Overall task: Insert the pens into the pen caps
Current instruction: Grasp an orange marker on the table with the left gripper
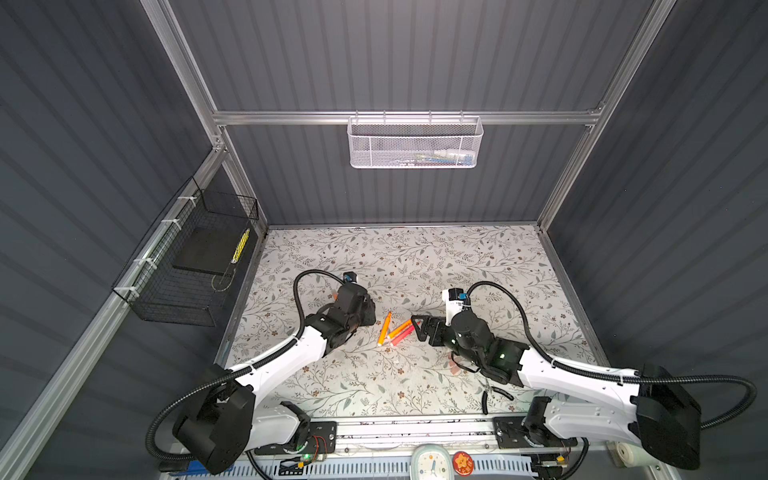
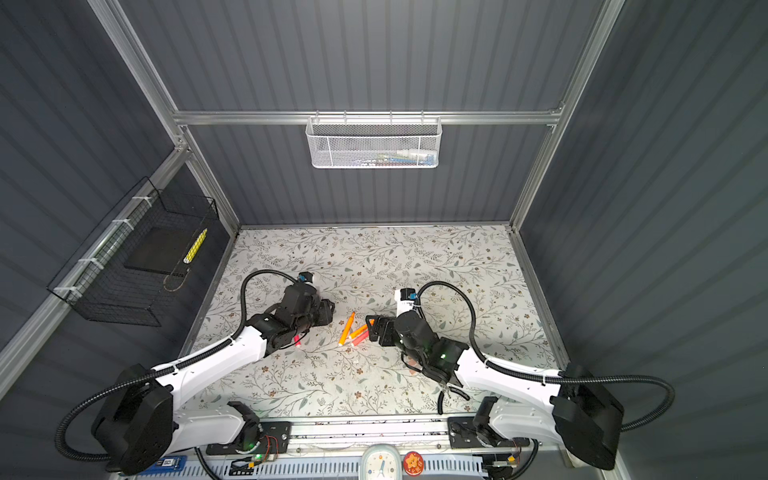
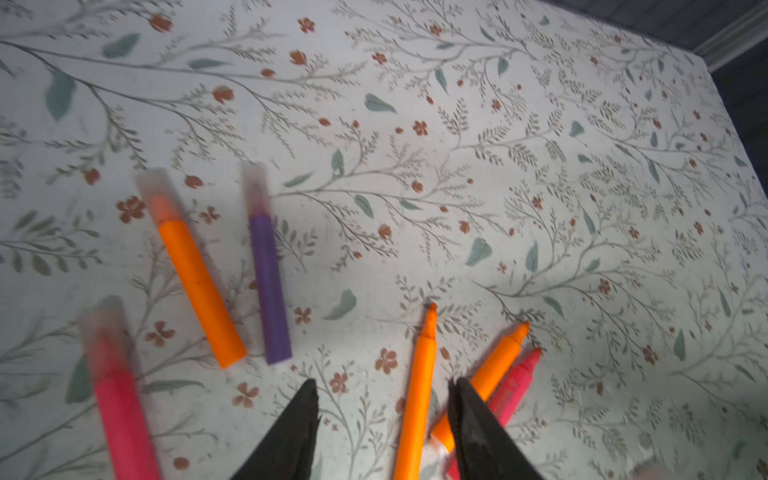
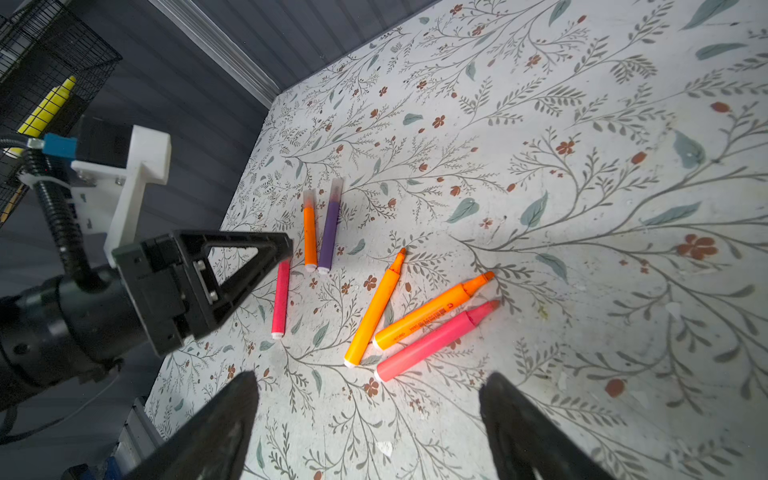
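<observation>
In both top views the flower-printed table carries three uncapped marker pens, two orange and one pink-red, fanned out between the arms. The left claw hangs low just beside them. The right claw faces it from the other side, its tips near the pens. Small pale-pink translucent pen caps peep from under the right arm, too hidden to count.

In the left wrist view the left claw's fingers stand apart and pinch nothing. One bare orange pen lies on the table in the gap below them. Off to one side lie an orange capped pen, a purple capped pen and a pink-red capped pen, each tip inside its cloudy cap. They are probably parked there to keep finished work clear of the rest.

In the right wrist view the right claw is spread wide and empty over the white butt ends of the bare trio. Those tips point away from it, which should suit a grasp on the barrel. The left claw's tip sits over the pink-red pen's capped end; whether they touch, I cannot tell.

By my reckoning half the task is done, and the next step needs a loose cap and a bare pen.
</observation>
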`<state>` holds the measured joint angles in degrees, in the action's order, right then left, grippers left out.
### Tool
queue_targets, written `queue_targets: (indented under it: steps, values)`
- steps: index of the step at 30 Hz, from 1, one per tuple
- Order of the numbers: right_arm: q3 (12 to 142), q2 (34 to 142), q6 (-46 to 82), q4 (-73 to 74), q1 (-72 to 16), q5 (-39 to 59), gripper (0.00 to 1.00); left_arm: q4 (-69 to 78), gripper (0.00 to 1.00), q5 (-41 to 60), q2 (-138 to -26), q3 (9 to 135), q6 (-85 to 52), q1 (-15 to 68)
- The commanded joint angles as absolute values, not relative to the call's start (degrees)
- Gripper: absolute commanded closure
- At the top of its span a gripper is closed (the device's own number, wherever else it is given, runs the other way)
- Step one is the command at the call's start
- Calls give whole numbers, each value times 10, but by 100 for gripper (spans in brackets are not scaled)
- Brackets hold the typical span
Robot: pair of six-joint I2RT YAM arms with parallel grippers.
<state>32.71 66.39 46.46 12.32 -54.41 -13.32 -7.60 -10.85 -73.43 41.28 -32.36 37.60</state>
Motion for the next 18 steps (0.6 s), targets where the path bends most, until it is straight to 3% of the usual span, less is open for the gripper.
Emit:
queue_targets:
  steps: [1,18]
  values:
    - [338,658,464,119,-541,-136,14,-93,47,-95,-746,399,-346,401]
    - [341,655,465,116,-541,-126,14,-124,47,-95,-903,468,-307,420]
